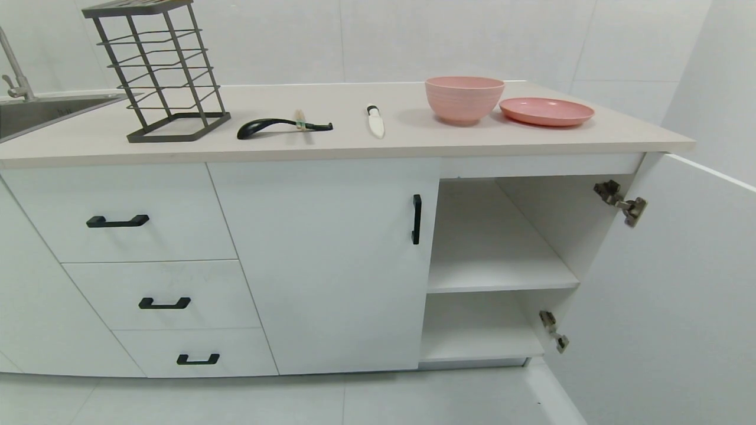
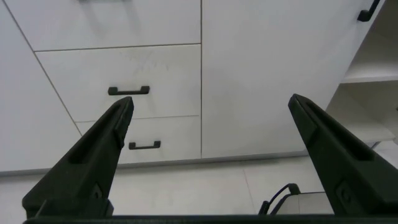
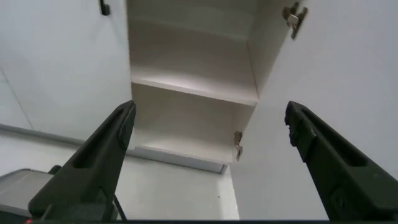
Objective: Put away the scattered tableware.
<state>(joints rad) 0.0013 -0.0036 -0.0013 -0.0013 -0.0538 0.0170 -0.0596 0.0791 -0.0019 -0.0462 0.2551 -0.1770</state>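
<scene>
Left tool (image 2: 211,102), right tool (image 3: 210,107): wide open, empty | step: nothing picked yet | next: reach up to pink bowl (image 1: 464,97) on surface (image 1: 331,141) above tools.

Laid along worktop (image 1: 413,140), 9 to 3 o'clock: rack (image 1: 159,71), spoon (image 1: 266,127), knife (image 1: 375,121), bowl (image 1: 464,97), plate (image 1: 546,111) just beside bowl. Sink (image 1: 35,112) set at rack's 9 o'clock. Drawers (image 1: 159,277) stacked below; open cupboard (image 1: 496,248) at their 3 o'clock.
</scene>
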